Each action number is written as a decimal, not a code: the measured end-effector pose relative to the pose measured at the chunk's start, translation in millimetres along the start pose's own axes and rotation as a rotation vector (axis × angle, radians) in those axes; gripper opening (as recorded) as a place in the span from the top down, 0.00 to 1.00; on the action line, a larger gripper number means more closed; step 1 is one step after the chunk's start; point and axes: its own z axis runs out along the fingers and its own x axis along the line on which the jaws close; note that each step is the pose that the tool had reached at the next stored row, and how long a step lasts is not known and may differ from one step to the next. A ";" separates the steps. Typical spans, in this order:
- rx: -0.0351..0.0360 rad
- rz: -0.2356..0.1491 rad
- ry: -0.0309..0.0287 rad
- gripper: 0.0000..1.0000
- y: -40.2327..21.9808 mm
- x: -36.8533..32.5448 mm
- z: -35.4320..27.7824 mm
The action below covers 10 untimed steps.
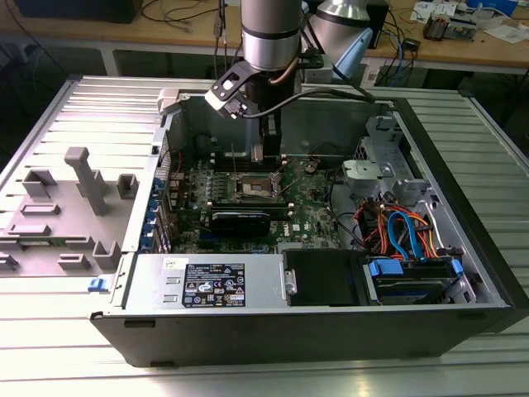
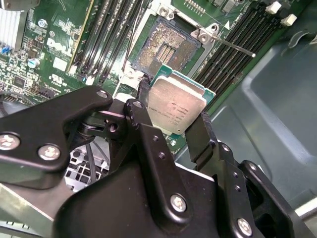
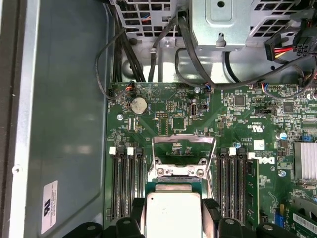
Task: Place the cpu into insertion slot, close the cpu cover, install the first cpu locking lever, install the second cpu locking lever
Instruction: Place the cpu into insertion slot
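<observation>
The gripper (image 2: 174, 113) is pinching the cpu (image 2: 177, 105) between its two black fingers (image 2: 200, 133), one on each side of the little silver square. The cpu is up in the air, close to the insertion slot (image 2: 166, 45) but not in it. The slot is bare (you can see its patch of tiny gold dots). A thin metal lever (image 2: 233, 45) sticks out beside the slot.

In the first wrist view the cpu cover (image 3: 184, 138) stands open. It is a thin silver frame with a big window in it. The cpu (image 3: 172, 214) sits in the gripper (image 3: 173, 220) just in front of the cover. Long black memory slots (image 3: 126, 183) run along both sides.

In the exterior view the arm (image 1: 270, 33) reaches down into the open computer case (image 1: 331, 331). The gripper (image 1: 259, 151) hangs just over the slot (image 1: 252, 188) on the green board (image 1: 310, 203).
</observation>
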 end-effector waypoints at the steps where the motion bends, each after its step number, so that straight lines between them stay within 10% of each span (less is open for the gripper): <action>1: -0.0001 0.000 -0.0001 0.46 -0.2 -0.1 1.9; 10: -0.0006 -0.001 -0.0001 0.46 -8.0 -0.1 14.2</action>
